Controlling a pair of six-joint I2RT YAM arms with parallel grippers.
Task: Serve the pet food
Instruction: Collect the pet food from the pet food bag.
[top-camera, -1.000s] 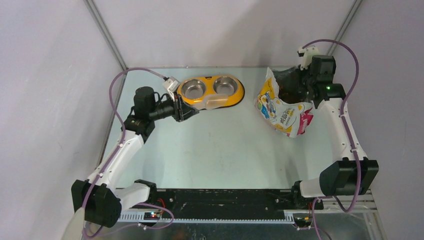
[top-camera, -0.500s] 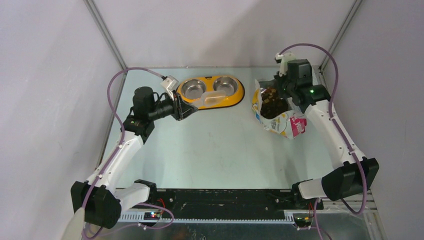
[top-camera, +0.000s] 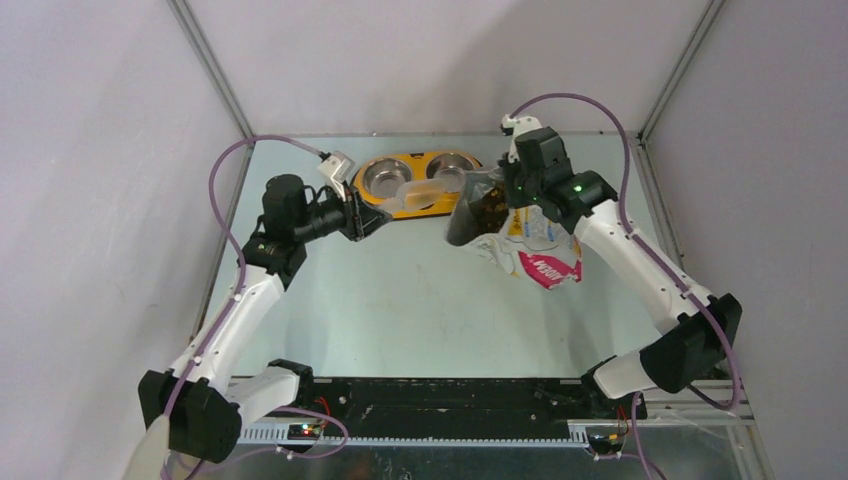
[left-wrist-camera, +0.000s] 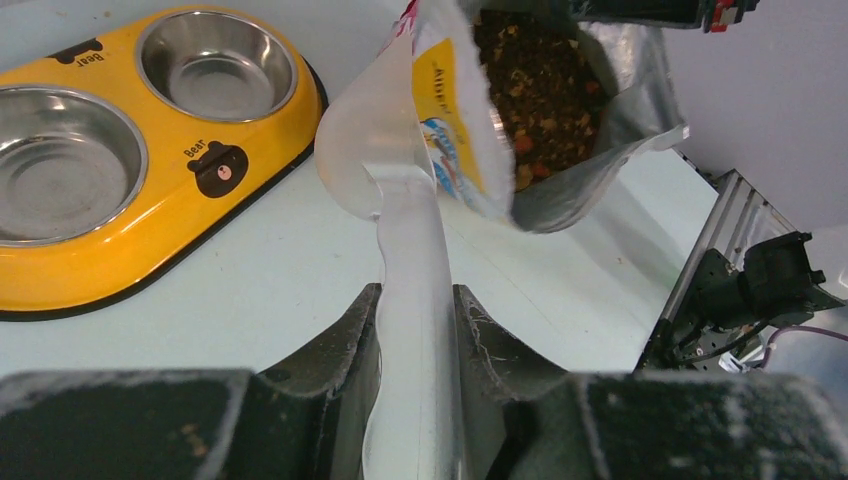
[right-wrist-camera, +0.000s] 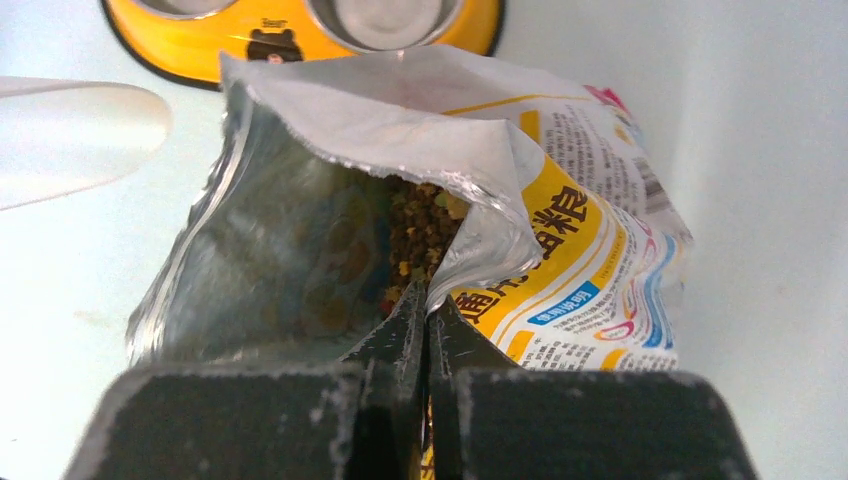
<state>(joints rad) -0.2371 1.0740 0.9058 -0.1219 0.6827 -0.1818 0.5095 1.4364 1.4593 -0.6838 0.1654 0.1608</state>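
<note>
**Student:** How do the jaws stand?

**Instructor:** The jaws of the left gripper (left-wrist-camera: 418, 300) are narrow and clamped on the flat handle of the clear scoop (left-wrist-camera: 408, 230). Those of the right gripper (right-wrist-camera: 427, 300) are pressed together, pinching the rim of the foil bag (right-wrist-camera: 560, 240).

**Student:** Where is the pet food?

**Instructor:** The pet food (left-wrist-camera: 540, 90) is brown kibble lying inside the bag and seen through its open mouth. Both steel cups of the double bowl (left-wrist-camera: 120, 275) show bare metal.

**Student:** What edges and free room appear?

**Instructor:** The bowl sits at 12 o'clock, near the far edge of the table (top-camera: 400, 300). The bag is at about 1 o'clock, just beside the bowl's right end, with its mouth turned toward 9 o'clock. The scoop's cup end lies between the bowl and the bag's lip; whether it touches the lip cannot be told. Open tabletop runs from the centre to the arm bases at 6 o'clock. Walls stand along 9 and 3 o'clock.

**Student:** And the arms?

**Instructor:** The left arm rises from 7 o'clock to 10 o'clock, and its wrist points toward 3 o'clock. The right arm bends at 4 o'clock and reaches to 1 o'clock, with its wrist above the bag's mouth.

**Student:** Is any lettering legible?

**Instructor:** "Bear" is printed beside each bear face on the bowl. The bag carries large black Chinese characters, a blue label with white characters, and fine print too small to read.
</note>
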